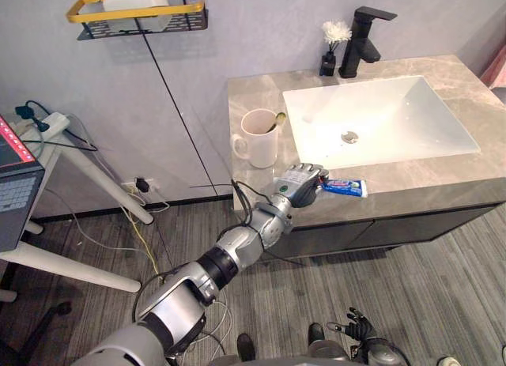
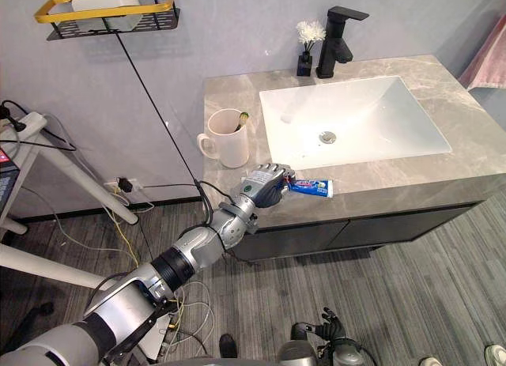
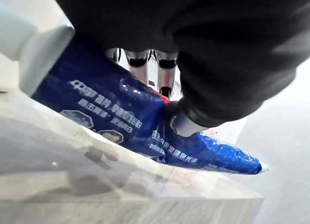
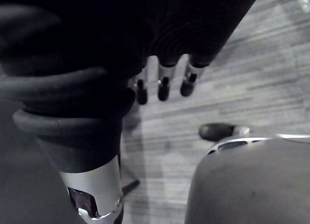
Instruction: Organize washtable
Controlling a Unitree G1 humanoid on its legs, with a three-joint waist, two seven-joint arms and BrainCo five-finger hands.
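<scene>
Your left hand (image 1: 300,183) closes over a blue toothpaste tube (image 1: 346,187) at the front edge of the grey stone counter (image 1: 253,97), before the white basin's (image 1: 316,113) near-left corner. A white mug (image 1: 259,139) with a toothbrush (image 1: 278,119) in it stands just behind the hand, near the arm's path. A black faucet (image 1: 360,38) and a small dark vase (image 1: 328,62) with a white flower stand well back. A yellow-railed shelf (image 1: 138,18) hangs on the wall.

From the head views the hand covers the tube's near end. The left wrist view shows the thumb (image 3: 186,122) pressed on the tube's middle, the fingers (image 3: 167,74) behind it and the white cap (image 3: 29,45), with the tube apparently resting on the stone.

Your right hand (image 4: 162,83) hangs low over the floor, fingers loose and holding nothing.
</scene>
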